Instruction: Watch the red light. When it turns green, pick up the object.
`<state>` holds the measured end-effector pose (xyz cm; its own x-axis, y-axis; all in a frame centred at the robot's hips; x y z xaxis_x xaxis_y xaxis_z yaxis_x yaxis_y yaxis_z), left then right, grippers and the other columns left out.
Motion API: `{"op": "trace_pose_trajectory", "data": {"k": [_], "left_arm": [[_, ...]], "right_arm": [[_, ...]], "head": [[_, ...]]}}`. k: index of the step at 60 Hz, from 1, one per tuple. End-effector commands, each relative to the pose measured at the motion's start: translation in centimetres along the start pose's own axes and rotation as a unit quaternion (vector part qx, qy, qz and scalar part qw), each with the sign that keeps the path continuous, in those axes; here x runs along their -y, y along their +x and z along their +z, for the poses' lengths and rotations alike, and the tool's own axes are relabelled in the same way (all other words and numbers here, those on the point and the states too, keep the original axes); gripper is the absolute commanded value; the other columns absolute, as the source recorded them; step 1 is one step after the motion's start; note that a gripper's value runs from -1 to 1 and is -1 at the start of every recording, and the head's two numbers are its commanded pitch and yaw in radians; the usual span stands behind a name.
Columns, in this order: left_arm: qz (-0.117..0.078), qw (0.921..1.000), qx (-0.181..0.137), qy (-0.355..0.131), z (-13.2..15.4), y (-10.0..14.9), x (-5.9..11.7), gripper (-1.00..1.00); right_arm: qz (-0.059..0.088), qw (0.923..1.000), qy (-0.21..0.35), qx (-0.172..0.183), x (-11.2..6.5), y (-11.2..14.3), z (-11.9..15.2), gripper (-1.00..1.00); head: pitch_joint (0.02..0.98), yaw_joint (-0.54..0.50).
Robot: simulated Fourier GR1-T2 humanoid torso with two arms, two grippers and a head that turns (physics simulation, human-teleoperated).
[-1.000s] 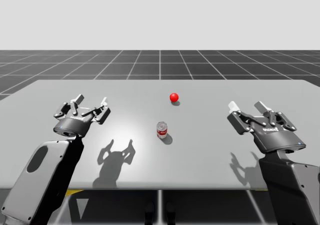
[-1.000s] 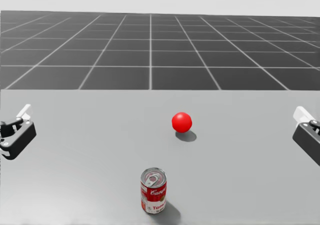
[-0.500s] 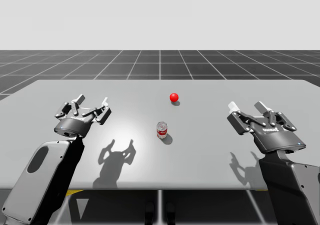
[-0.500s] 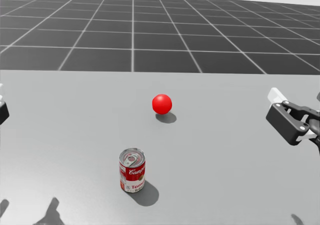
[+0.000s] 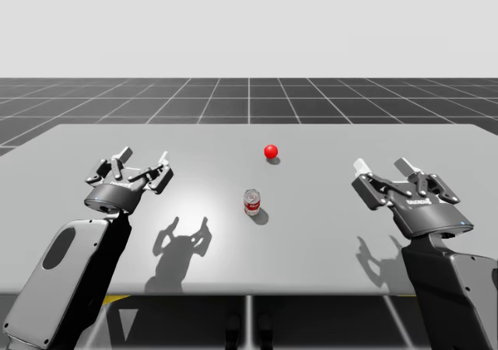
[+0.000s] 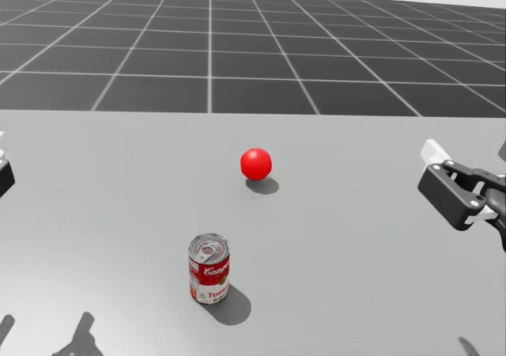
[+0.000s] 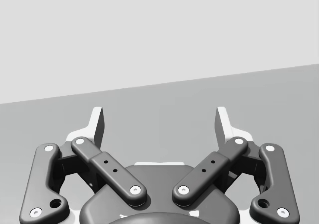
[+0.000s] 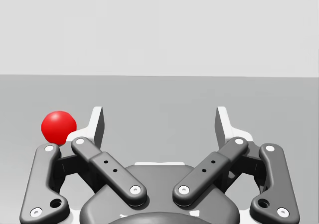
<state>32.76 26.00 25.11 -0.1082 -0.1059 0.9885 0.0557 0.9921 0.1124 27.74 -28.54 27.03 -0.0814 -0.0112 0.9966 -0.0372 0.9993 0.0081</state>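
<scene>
My left gripper (image 5: 142,159): spread wide, holding nothing.
My right gripper (image 5: 381,166): spread wide, holding nothing.
Can (image 5: 252,202): red-and-white, upright on the table (image 5: 327,237), well apart from both grippers.
Light (image 5: 271,152): red ball, beyond the can.

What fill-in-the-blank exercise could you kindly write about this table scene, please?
The light on the table is coloured ____.
The can stands ____, not on its side.
The left gripper and the right gripper are both ____, holding nothing.
Missing words: red; upright; open.
</scene>
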Motion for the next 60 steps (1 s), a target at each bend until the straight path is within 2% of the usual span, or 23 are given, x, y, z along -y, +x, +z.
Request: {"op": "trace_pose_trajectory", "data": {"k": [1, 8, 60], "left_arm": [[0.0, 1.0, 0.0, 0.0, -0.01, 0.0, -0.01, -1.0], [0.0, 1.0, 0.0, 0.0, -0.01, 0.0, -0.01, -1.0], [0.0, 1.0, 0.0, 0.0, -0.01, 0.0, -0.01, -1.0]], "right_arm": [[0.007, 1.0, 0.003, -0.001, -0.1, -0.04, 0.0, -1.0], [0.01, 0.9999, 0.003, -0.001, -0.15, -0.09, 0.0, -1.0], [0.003, 1.0, 0.002, 0.0, -0.11, 0.04, 0.03, -1.0]], "head": [[0.583, -0.12], [0.583, -0.12], [0.582, -0.12]]}}
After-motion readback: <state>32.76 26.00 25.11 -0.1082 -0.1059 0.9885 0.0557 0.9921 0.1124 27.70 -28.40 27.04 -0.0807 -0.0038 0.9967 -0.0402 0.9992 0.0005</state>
